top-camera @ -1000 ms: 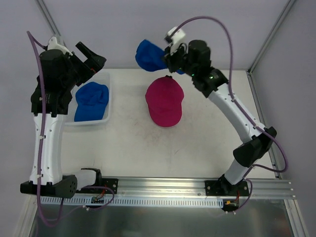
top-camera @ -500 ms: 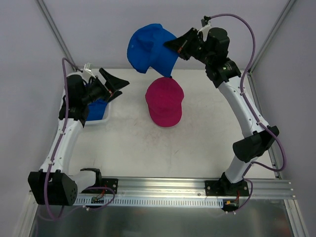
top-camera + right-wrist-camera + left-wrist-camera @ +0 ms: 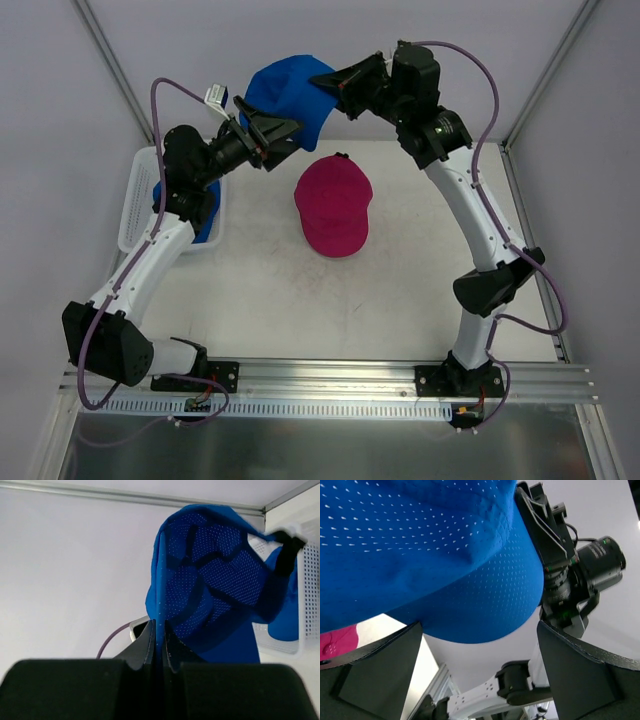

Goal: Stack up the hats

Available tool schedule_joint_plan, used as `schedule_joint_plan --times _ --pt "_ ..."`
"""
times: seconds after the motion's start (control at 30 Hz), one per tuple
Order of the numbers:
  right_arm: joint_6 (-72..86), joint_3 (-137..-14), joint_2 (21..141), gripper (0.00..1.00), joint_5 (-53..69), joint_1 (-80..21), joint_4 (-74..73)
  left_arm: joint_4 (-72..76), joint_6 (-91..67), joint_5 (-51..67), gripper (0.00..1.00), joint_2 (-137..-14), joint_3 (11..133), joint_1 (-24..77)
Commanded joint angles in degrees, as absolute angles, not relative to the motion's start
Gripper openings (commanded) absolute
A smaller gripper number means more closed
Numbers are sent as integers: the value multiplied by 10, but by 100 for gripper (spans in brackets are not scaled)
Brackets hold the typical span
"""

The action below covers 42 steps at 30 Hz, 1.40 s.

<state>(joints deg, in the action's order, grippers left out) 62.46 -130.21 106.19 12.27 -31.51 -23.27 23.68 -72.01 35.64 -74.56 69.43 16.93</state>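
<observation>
Cradling one blue hat is the basket; right hand pinches a raised hat, left hand gapes.

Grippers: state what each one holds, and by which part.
The right gripper pinches the raised blue hat by its edge. The left gripper is open near that hat, holding nothing.

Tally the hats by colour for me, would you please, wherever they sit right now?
Blue hats: 2, the raised blue hat pinched in the right gripper and the second blue hat, partly hidden, in the white basket.
Pink hats: 1, the pink hat lying on the table.
Total: 3 hats.
</observation>
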Motion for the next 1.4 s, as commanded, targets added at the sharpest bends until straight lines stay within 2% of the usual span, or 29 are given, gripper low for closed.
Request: schedule_joint_plan --times 0.0,1.17,1.37 --pt "683 -1343 1084 0 90 -322 -243 273 -770 316 99 -769 751 182" --pt "692 -1366 1085 0 75 -286 -239 293 -767 314 99 -766 664 208" --pt "686 -1347 1073 0 84 -283 -238 301 -770 307 99 -771 689 198"
